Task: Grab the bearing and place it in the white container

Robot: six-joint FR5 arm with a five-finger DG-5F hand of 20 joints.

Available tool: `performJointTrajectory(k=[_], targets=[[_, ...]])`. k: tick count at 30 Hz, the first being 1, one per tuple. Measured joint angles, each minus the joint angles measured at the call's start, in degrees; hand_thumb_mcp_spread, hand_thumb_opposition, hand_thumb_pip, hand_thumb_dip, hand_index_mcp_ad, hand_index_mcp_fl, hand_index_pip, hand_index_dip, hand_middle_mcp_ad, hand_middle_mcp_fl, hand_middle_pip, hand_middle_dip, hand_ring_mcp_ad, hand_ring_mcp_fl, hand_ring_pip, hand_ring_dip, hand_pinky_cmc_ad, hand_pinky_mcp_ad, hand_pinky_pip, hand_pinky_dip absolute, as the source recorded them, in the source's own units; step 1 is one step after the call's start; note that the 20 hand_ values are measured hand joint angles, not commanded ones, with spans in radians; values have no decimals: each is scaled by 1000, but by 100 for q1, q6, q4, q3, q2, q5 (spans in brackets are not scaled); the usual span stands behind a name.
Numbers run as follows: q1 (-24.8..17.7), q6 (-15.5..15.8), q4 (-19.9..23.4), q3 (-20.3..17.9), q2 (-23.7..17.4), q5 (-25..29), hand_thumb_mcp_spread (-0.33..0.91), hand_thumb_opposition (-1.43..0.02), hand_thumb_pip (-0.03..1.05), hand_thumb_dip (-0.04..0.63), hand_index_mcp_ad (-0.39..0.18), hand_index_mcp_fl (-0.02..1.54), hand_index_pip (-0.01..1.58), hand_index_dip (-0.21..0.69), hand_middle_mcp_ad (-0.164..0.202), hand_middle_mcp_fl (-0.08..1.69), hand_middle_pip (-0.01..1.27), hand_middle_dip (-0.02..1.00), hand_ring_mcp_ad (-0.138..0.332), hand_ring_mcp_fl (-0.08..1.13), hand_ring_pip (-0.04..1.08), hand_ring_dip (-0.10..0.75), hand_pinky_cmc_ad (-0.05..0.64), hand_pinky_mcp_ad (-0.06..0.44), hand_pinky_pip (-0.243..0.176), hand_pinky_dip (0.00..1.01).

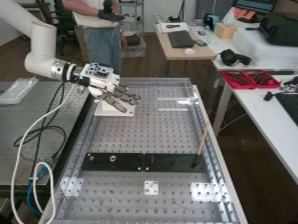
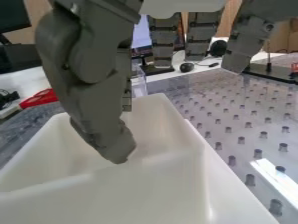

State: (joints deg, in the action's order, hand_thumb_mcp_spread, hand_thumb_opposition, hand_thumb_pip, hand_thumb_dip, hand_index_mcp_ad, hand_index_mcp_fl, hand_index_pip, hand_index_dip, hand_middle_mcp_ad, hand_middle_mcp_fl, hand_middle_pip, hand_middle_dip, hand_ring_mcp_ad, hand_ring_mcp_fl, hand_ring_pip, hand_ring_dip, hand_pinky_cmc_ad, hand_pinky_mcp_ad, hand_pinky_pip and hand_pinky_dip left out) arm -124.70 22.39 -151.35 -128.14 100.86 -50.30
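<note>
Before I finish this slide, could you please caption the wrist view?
The dark grey hand hangs over the white container on the dotted bench top.

Bright light throws white glare on the perforated benchtop [image 1: 136, 137].

High slanting view, wrist close-up.

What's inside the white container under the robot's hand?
I can see plain white walls inside the white container. The hand covers part of the inside, so I can't tell what's behind it.
</note>
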Motion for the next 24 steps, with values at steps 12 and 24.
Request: performJointTrajectory(k=[12, 24], targets=[[166, 222, -494, 188, -372, -284, 340, -885, 646, 298, -162, -17, 840, 134, 82, 0, 113, 161, 145, 0, 72, 73, 384, 297, -94, 199], [935, 1093, -967, 651, -1275, -1249, 272, -817, 562, 236, -136, -7, 367, 138, 86, 2, 113, 161, 147, 0, 75, 73, 394, 297, -119, 227]])
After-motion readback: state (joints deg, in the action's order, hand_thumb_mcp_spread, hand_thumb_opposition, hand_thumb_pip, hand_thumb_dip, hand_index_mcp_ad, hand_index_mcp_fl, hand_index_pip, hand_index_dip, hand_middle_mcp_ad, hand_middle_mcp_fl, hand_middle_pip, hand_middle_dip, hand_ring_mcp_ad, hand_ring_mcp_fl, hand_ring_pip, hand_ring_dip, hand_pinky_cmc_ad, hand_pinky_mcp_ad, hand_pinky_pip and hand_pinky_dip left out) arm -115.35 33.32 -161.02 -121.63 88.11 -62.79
